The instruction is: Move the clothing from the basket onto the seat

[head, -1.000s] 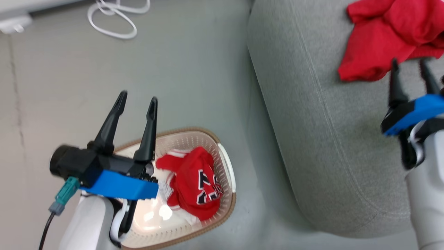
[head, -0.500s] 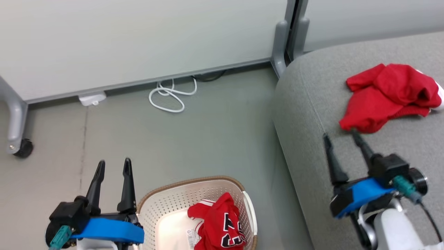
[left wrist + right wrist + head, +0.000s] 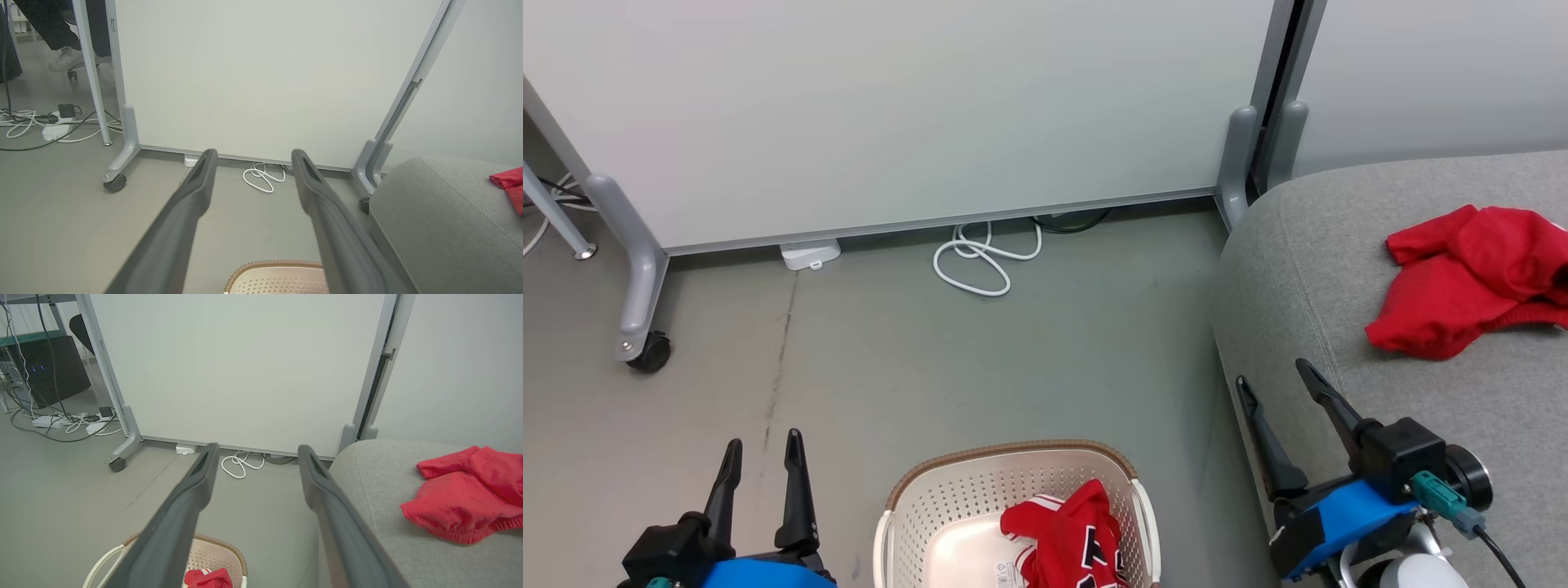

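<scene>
A red garment with block lettering lies in the cream basket on the floor at the bottom centre; the right wrist view catches it as a red garment in the basket. A plain red garment rests crumpled on the grey seat at right. My left gripper stands open and empty left of the basket. Over the seat's left edge, my right gripper is open and empty, short of the plain garment.
A white partition on grey castored legs stands behind, with a coiled white cable at its foot. Power strips and cables lie at far left, near a person's shoe. Bare grey floor lies between basket and partition.
The head camera has tilted up, so the basket and seat sit lower in the picture. The right gripper has drawn back from the plain garment. Both grippers stay open.
</scene>
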